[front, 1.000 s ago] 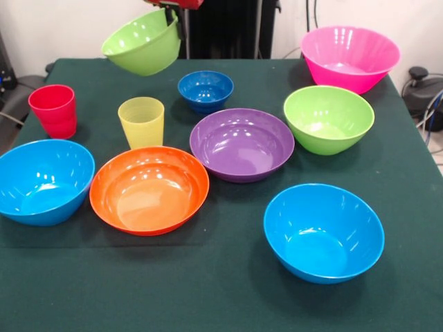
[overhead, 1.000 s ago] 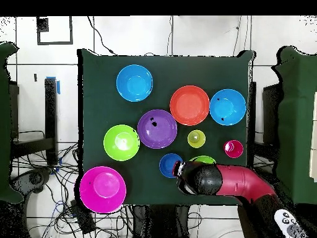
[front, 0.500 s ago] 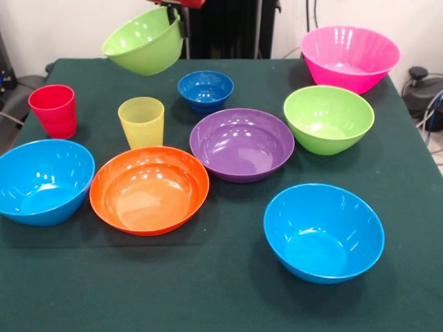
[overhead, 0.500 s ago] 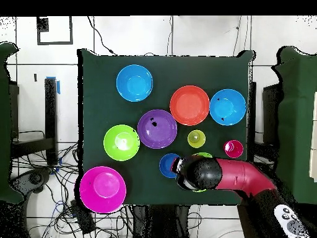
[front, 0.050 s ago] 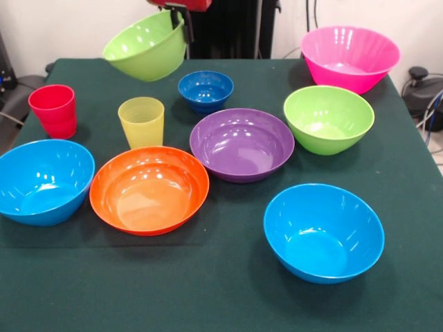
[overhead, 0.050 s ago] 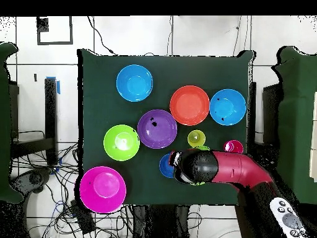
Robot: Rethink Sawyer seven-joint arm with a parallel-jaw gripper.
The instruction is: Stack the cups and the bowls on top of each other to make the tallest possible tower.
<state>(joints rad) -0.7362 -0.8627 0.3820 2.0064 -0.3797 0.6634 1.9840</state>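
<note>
Front view, near to far. Nearest the camera, a light blue bowl [front, 0.050 s ago: 323, 232] rested upright on the green tablecloth [front, 0.050 s ago: 208, 290], well apart from a second light blue bowl [front, 0.050 s ago: 43, 180] at the left edge. Just beside the latter sat the orange bowl [front, 0.050 s ago: 149, 189], and the purple bowl [front, 0.050 s ago: 241, 144] lay close to the orange bowl's right rim. Behind these stood the yellow cup [front, 0.050 s ago: 142, 122] and, farther left, the red cup [front, 0.050 s ago: 54, 110], both upright and apart from each other. A lime green bowl [front, 0.050 s ago: 328, 118] stood right of the purple bowl; the small dark blue bowl [front, 0.050 s ago: 205, 90] sat beyond it, and the big pink bowl [front, 0.050 s ago: 349, 57] occupied the far right corner.

The gripper [front, 0.050 s ago: 181, 21] was clamped on the rim of the second lime green bowl [front, 0.050 s ago: 147, 47], which hung tilted in the air, clear of the cloth and just left of the small dark blue bowl. In the overhead view the arm [overhead, 0.050 s ago: 223, 168] covered most of the held bowl and part of the dark blue one.

Progress, as judged: no tower existed yet, since every resting piece stood singly with nothing nested. One bowl was lifted; placing it, probably onto the dark blue bowl, and stacking all the other bowls and cups remained
</note>
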